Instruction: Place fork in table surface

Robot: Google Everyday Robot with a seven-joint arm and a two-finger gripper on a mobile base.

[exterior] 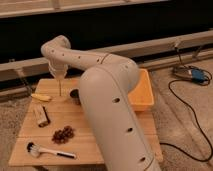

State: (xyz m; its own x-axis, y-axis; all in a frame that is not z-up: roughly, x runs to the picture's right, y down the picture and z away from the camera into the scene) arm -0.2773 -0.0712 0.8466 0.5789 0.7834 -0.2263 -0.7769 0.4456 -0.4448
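Note:
My gripper point(58, 76) hangs at the end of the white arm over the far left part of the table surface point(90, 137), a light-brown plank top. It is shut on a thin fork point(59, 88) that points straight down, its tip just above the wood between a banana and a dark cup. The arm's big elbow fills the middle of the view and hides the table's right part.
A yellow banana point(41, 97) lies at the far left. A dark cup point(75, 94) stands right of the fork. A brown bar point(42, 116), a bunch of dark grapes point(63, 134) and a white brush point(49, 150) lie nearer. An orange-yellow tub point(144, 92) sits right; cables lie on the floor.

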